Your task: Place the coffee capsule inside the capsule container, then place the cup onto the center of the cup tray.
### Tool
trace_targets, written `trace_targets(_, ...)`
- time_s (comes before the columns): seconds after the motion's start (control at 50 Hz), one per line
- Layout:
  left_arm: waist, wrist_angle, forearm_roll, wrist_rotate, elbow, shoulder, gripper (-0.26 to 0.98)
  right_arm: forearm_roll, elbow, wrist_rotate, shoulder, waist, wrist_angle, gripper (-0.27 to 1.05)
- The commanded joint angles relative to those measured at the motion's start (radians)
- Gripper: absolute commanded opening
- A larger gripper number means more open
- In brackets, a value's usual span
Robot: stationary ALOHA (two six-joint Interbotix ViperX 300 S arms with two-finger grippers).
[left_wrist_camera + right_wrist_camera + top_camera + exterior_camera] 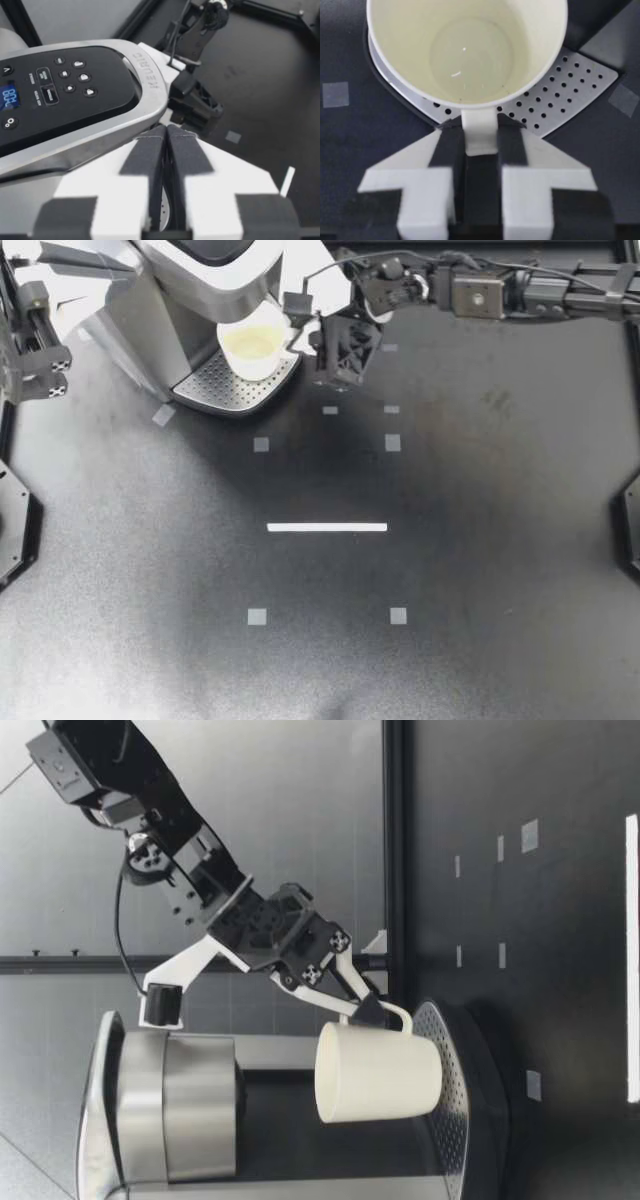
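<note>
My right gripper (305, 335) pinches the handle (480, 132) of the white cup (252, 348), which is at the perforated cup tray (215, 388). My left gripper (166, 131) is closed and empty above the coffee machine (180, 280). Best to centre the cup, settle it flat, then release

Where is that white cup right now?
In the top view the cup is left of centre, over the perforated tray of the coffee machine, its handle pinched by my right hand.
</note>
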Motion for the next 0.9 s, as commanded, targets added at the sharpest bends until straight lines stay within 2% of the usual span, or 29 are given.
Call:
trace_targets(0.0,-0.002,-0.009,0.005,0.0,-0.011,-0.005,0.13,-0.005,-0.035,-0.002,-0.014,0.005,-0.008,0.12)
trace_targets(0.44,0.0,-0.009,0.003,-0.003,-0.011,-0.005,0.13,-0.006,-0.043,0.003,-0.011,0.005,-0.015,0.18)
trace_targets(0.54,0.0,-0.009,0.003,-0.003,-0.011,-0.005,0.13,-0.005,-0.044,0.005,-0.014,0.005,-0.02,0.26)
trace_targets(0.74,-0.002,-0.009,0.003,-0.005,-0.011,-0.005,0.13,-0.002,-0.043,0.009,-0.025,0.003,-0.02,0.53)
trace_targets(0.88,0.0,-0.012,0.003,-0.006,-0.006,-0.005,0.13,0.002,-0.029,0.011,-0.052,0.003,-0.02,0.56)
